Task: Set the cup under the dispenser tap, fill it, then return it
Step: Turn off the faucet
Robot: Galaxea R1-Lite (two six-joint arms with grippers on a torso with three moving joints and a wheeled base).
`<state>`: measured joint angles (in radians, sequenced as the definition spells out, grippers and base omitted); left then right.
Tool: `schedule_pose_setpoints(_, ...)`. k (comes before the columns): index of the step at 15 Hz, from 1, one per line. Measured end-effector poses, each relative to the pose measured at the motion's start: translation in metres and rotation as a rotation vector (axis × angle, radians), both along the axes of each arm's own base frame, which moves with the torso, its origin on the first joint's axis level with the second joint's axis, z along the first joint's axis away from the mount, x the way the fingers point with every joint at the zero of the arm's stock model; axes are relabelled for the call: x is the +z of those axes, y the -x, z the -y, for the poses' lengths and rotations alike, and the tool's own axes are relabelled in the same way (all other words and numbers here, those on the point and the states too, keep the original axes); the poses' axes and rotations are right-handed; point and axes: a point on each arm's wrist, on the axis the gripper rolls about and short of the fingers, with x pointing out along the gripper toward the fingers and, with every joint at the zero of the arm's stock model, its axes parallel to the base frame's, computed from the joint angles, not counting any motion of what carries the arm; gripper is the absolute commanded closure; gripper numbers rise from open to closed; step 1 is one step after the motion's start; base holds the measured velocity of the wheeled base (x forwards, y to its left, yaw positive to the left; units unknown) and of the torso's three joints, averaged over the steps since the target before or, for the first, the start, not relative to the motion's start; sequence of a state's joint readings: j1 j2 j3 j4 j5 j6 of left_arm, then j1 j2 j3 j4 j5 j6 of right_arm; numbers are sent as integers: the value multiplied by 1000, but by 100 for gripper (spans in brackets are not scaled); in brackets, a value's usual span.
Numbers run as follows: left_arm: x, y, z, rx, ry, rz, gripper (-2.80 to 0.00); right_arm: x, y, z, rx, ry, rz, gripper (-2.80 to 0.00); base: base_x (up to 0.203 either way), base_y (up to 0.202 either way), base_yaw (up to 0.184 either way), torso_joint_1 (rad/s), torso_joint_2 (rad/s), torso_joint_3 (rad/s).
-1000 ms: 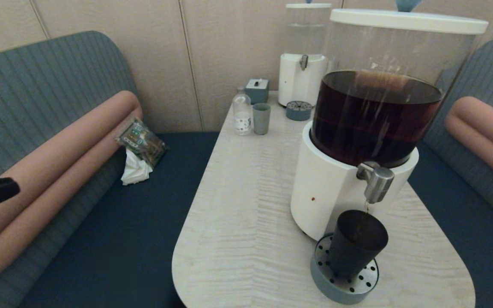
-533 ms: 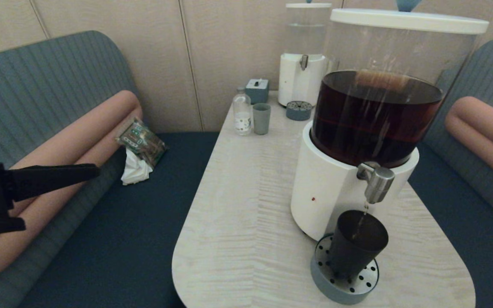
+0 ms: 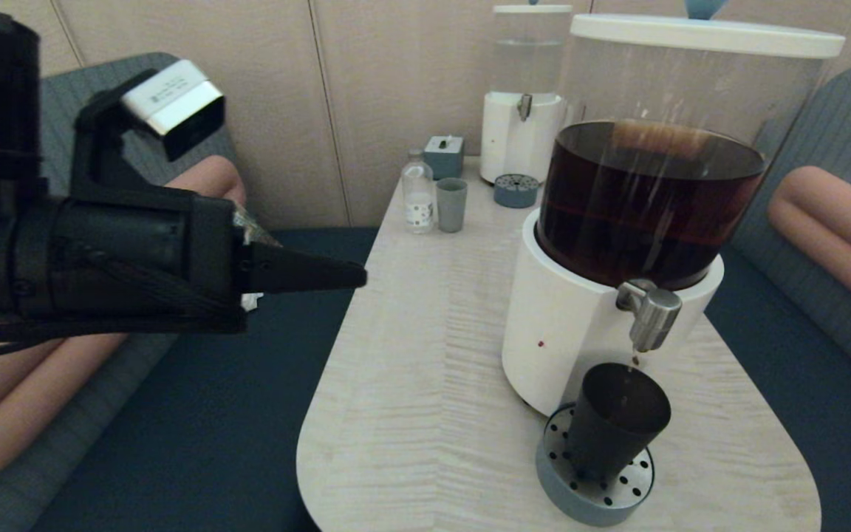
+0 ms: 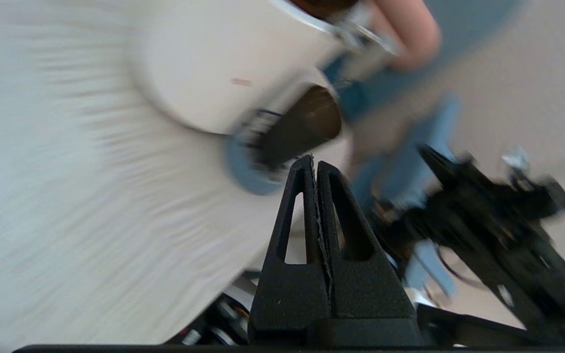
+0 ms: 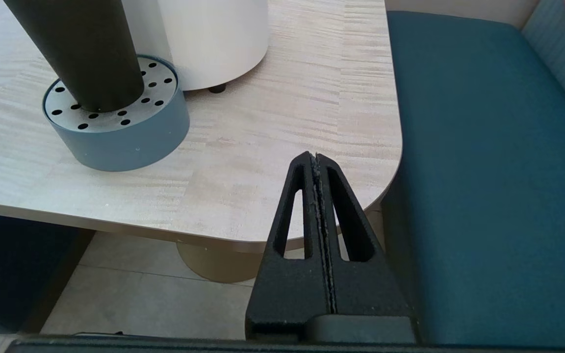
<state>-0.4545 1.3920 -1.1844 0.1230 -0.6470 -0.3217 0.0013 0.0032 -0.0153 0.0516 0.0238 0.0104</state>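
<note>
The table (image 3: 433,384) carries the big dispenser (image 3: 640,222) of dark liquid. Beneath its dispenser tap (image 3: 651,310) the cup (image 3: 614,421) stands upright on a perforated drip tray (image 3: 588,488). The left gripper (image 3: 355,277), fingers pressed together and empty, hovers at the table's left edge, well apart from the cup. The right gripper (image 5: 317,162), also closed, hangs below the table's corner.

Left arm reaches in level from the left, its end effector (image 3: 355,277) pressed shut and empty. Right end effector (image 5: 316,162) is likewise closed, empty, held low.
</note>
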Motion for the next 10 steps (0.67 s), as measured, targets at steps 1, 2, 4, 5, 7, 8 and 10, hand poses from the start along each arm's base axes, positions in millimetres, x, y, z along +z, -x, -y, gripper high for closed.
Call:
schedule_pose_setpoints(1,0,-6,14,-39,-7,-5,0,0,0,0,0,0,0,0,0,0,0,0,0,0)
schedule_pose_setpoints(2,0,-13,26,-69,-16,-7,0,0,0,0,0,0,0,0,0,0,0,0,0,0)
schedule_pose_setpoints(4,-4,-27,48,-99,-44,-9,0,0,0,0,0,0,0,0,0,0,0,0,0,0)
schedule_pose_setpoints(5,-9,-34,57,-101,-67,0,0,0,0,0,0,0,0,0,0,0,0,0,0,0)
schedule_pose_setpoints(7,-21,-45,71,-82,-151,56,0,0,0,0,0,0,0,0,0,0,0,0,0,0)
schedule_pose_setpoints(8,-28,-49,76,-66,-202,86,0,0,0,0,0,0,0,0,0,0,0,0,0,0)
schedule_pose_setpoints(10,-38,-54,84,-45,-281,135,0,0,0,0,0,0,0,0,0,0,0,0,0,0)
